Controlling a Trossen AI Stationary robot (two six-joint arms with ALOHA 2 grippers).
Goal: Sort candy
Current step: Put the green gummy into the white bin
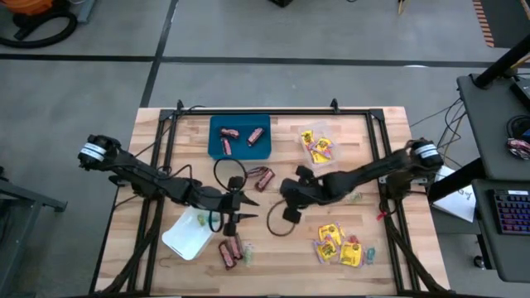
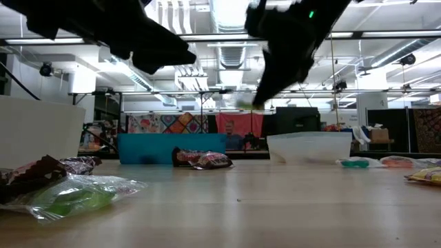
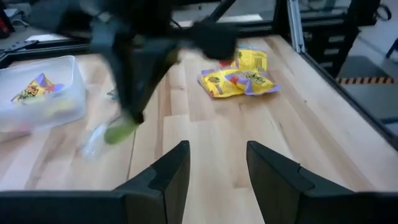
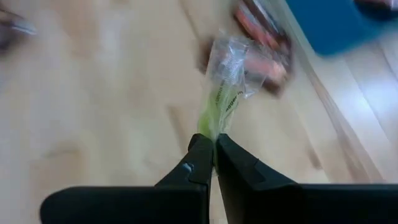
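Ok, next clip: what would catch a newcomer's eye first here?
Probably the right end effector, shut on a green sweet in a clear wrapper and holding it above the middle of the table. Next, the blue tray at the far edge with brown-red bars inside, and the yellow packets heaped near the right front corner.

a green sweet [image 4: 221, 93] in a clear wrapper hangs above the tabletop [image 1: 248, 248], pinched at one end. brown-red mini bars [image 1: 263, 179] and yellow packets [image 1: 339, 245] lie in scattered clusters; more bars [image 1: 240, 136] lie in the blue tray [image 1: 217, 149].
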